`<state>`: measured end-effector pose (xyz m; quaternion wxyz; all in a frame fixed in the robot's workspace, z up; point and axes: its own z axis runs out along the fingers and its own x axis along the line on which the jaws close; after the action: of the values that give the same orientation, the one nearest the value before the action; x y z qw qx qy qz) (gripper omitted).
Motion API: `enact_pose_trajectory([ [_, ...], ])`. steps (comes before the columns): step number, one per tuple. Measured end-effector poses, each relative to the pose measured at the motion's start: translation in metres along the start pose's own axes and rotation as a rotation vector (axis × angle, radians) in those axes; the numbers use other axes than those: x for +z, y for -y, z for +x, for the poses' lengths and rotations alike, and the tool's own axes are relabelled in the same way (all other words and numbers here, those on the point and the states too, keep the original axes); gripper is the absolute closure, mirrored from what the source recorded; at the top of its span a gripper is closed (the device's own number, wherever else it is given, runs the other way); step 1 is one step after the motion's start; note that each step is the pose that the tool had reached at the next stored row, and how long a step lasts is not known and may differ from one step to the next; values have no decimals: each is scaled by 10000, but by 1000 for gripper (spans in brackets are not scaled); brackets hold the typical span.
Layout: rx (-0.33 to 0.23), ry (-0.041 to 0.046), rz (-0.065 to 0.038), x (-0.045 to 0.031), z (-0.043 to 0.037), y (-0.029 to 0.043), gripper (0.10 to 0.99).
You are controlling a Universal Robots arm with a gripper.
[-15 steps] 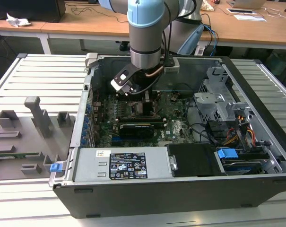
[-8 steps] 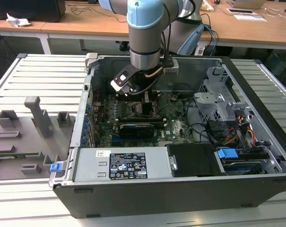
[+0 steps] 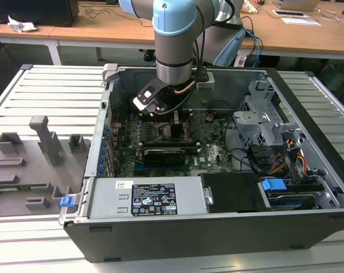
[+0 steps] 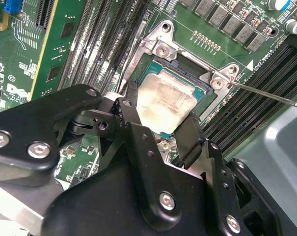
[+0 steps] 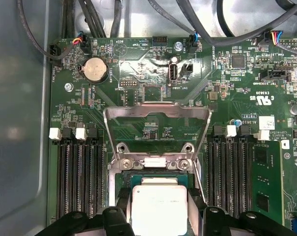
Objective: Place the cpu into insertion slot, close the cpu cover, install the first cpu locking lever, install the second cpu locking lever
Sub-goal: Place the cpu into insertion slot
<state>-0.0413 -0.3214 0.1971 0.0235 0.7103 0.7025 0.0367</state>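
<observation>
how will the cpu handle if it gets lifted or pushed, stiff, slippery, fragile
Probably stiff: the cpu looks like a flat metal-faced plate. Likely slippery on that pale silvery face. It should not roll, being square and thin.

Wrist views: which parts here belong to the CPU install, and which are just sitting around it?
Part of the job:
gripper, cpu held in it, insertion slot under the cpu, cpu cover standing open, locking lever swung aside.

Just lying about:
memory slots, coin battery, cables.
</observation>
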Motion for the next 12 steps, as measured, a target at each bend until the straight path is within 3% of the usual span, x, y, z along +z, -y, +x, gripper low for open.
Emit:
enact_pose_trajectory([
  [1,1,-16,-10,6,3,-1,545],
  [2,-1,4,-1,1,1,-1,475],
  [8,1,11,5,-29,10,-5,475],
  [12,-7,-45,12,-23,28,-9,475],
])
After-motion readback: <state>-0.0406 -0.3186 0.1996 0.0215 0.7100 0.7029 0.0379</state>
